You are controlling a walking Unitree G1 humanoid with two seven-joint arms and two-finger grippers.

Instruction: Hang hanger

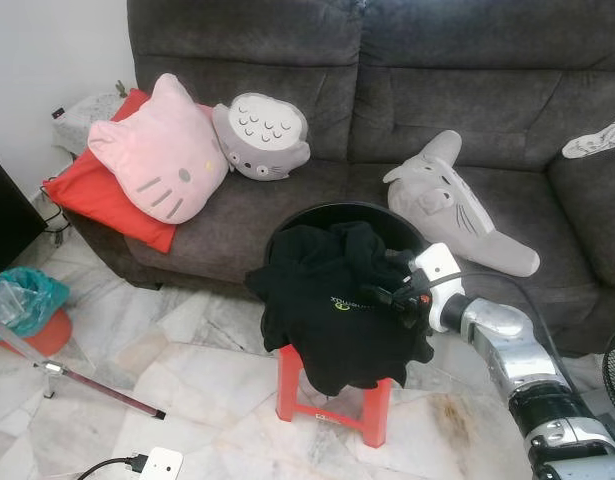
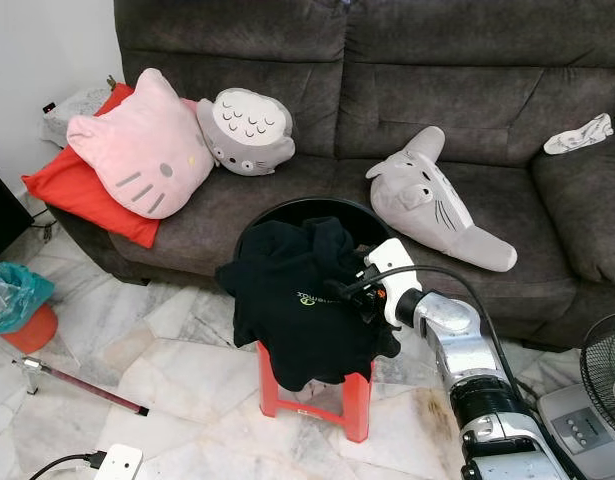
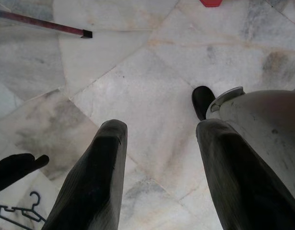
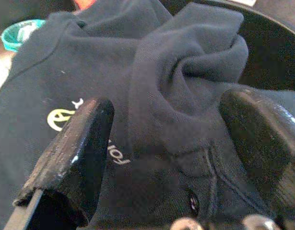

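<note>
**Q:** Where is the right gripper, and how do its fingers stand?

**A:** The right gripper (image 2: 359, 288) reaches forward from its silver arm into a crumpled black sweatshirt with a small yellow-green logo (image 2: 292, 305). In the right wrist view its two black fingers (image 4: 73, 143) are spread apart, with a bunched fold of the dark fabric rising between them. The fingers are at the cloth, but they are not pinching it.

**Q:** What does the sweatshirt rest on?

**A:** It is heaped over a round black basin (image 1: 332, 213) just beyond the fingertips and hangs down over a red plastic stool (image 1: 337, 405) below the gripper, hiding most of the seat.

**Q:** And the left gripper?

**A:** The left gripper (image 3: 159, 167) hangs low, pointing down at the pale marble floor (image 3: 137, 86). Its fingers are parted, with nothing between them.

**Q:** Where is the hanger?

**A:** A thin dark wire hanger (image 3: 17, 211) lies flat on the floor, near the left gripper and off to one side of its fingers, apart from them. Only its hook and part of the frame can be seen.

**Q:** What lies beyond the right gripper?

**A:** A dark grey fabric sofa (image 1: 437, 90) stands behind the basin. On it, ahead and to the gripper's left, are a pink cat-face cushion (image 1: 162, 150) on a red pillow (image 1: 97, 195) and a grey owl-like plush (image 1: 259, 135). A grey long-eared plush (image 1: 452, 205) lies just ahead of the gripper.
</note>
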